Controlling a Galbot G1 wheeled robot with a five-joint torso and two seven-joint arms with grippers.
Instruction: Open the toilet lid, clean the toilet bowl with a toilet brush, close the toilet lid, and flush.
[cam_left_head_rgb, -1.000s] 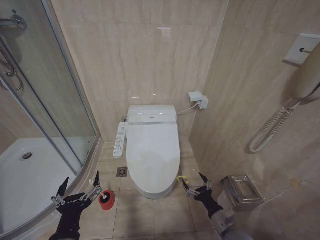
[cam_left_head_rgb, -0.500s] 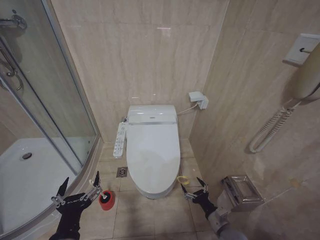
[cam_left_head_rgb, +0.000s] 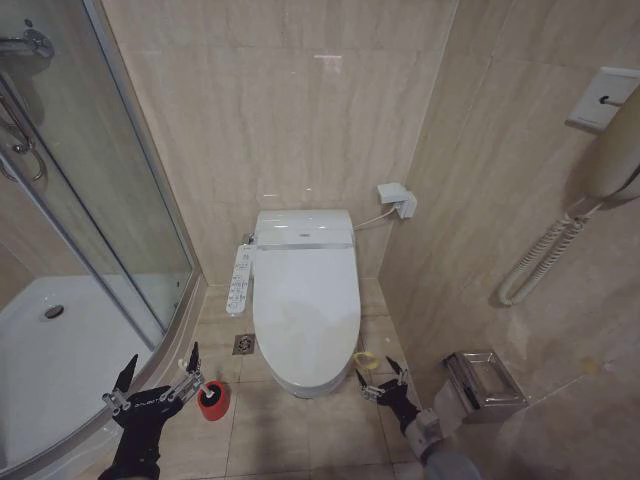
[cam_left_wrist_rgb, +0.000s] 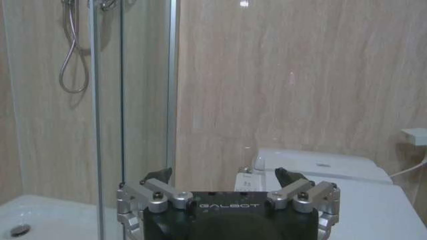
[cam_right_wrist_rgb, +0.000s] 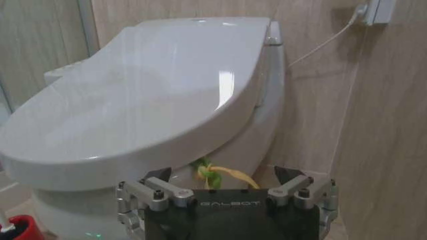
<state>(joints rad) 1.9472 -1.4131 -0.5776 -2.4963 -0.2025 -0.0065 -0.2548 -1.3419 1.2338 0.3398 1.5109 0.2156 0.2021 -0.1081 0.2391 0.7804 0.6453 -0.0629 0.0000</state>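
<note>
The toilet lid (cam_left_head_rgb: 305, 305) lies shut over the toilet bowl (cam_left_head_rgb: 300, 386), with the button panel (cam_left_head_rgb: 238, 280) along its left side. My right gripper (cam_left_head_rgb: 381, 372) hangs open low at the bowl's front right corner. In the right wrist view the same gripper (cam_right_wrist_rgb: 223, 172) faces the lid's (cam_right_wrist_rgb: 147, 90) underside edge and the bowl (cam_right_wrist_rgb: 250, 140). The toilet brush (cam_left_head_rgb: 204, 390) stands in its red cup (cam_left_head_rgb: 213, 402) on the floor left of the bowl. My left gripper (cam_left_head_rgb: 160, 358) hovers open just left of that cup, and again (cam_left_wrist_rgb: 223, 174) in its wrist view.
A curved glass shower enclosure (cam_left_head_rgb: 110, 230) fills the left. A floor drain (cam_left_head_rgb: 244, 344) sits by the bowl. A yellow loop (cam_left_head_rgb: 366, 358) lies on the floor near the right gripper. A metal box (cam_left_head_rgb: 485, 380) and a wall handset (cam_left_head_rgb: 612, 150) are on the right wall.
The right gripper has shifted left and a little closer to the bowl's front corner. The left gripper has stayed still.
</note>
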